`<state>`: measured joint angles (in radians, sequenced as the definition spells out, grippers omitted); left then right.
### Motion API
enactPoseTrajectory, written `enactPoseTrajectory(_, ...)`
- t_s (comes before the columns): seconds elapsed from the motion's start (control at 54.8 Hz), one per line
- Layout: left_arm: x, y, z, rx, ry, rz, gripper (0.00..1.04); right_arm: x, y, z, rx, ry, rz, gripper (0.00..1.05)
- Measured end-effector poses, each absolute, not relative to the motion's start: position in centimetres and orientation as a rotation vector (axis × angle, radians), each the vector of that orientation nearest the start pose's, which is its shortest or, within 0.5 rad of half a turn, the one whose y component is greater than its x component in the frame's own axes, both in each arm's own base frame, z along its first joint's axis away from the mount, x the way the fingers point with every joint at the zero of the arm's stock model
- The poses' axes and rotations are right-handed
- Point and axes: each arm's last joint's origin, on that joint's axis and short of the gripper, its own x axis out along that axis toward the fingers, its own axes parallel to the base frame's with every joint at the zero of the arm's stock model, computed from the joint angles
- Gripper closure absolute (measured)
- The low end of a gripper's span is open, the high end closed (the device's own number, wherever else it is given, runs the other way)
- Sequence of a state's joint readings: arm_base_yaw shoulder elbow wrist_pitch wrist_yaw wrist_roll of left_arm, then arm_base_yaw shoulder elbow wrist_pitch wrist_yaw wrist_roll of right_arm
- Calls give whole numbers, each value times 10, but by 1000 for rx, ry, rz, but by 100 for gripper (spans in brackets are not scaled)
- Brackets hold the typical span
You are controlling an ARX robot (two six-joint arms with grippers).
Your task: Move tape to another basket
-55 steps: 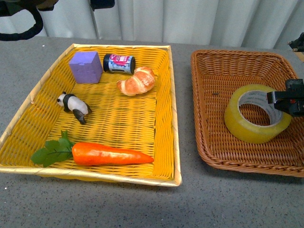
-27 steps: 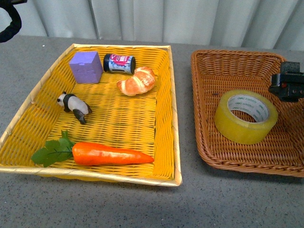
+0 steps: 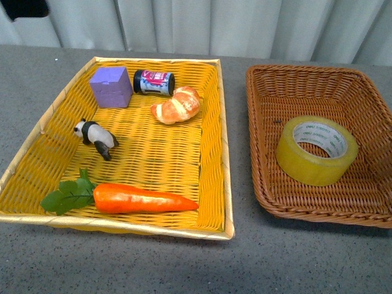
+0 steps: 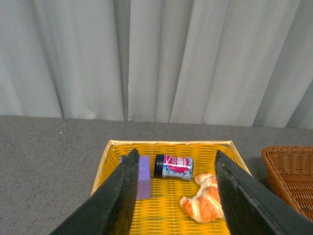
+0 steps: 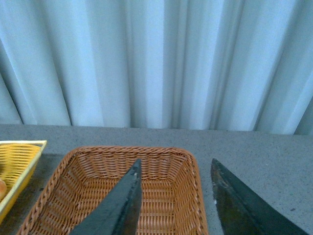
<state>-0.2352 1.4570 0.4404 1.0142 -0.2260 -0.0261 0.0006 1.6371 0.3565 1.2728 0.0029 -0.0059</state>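
Scanning left to right, what sits where? — Jo

Yellow basket on the left: purple cube, can on its side and croissant along the far end, panda mid-left, carrot along the near edge. No tape in it. — Lee

And the tape? — Jo

The tape lies flat on the floor of the brown basket on the right. It's roughly central, with the core hole facing up, so its axis is vertical. Nothing is touching it. — Lee

Grippers? — Jo

Only part of the left gripper shows in the front view. Left gripper has its fingers partly open and empty, raised and looking out over the far end of the yellow basket. Right gripper is also partly open and empty, lifted above the brown basket and facing the curtain. — Lee

Tape relative to the right fingers? — Jo

It's out of the right wrist view, which only frames the basket's far wall. My read is that the roll sits below the fingers and closer to the robot. The right arm is clearly the nearer one. — Lee

Status? — Jo

Transfer looks done to me. If a regrasp is needed, I'd drop the right arm down with one finger through the core and pinch the roll wall. — Lee
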Motion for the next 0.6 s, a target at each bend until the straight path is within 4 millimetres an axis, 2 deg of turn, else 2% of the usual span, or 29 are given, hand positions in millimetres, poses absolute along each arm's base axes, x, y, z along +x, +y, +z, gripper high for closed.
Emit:
enactPoseTrajectory(0.164,231,-37,181,-14,11,-2,89,232,0,152,-6,32,-1,98)
enactPoseTrajectory(0.201,226,-34,179,-13,11,2,94,227,0,153,-6,41,-1,103)
enactPoseTrajectory(0.237,220,-31,178,-12,11,0,101,221,0,157,-6,35,-1,104)
enactPoseTrajectory(0.474,192,-19,173,-7,11,-4,101,191,0,161,-6,19,-1,104)
enactPoseTrajectory(0.602,178,-14,162,-7,14,0,101,177,0,161,-6,18,-1,104)
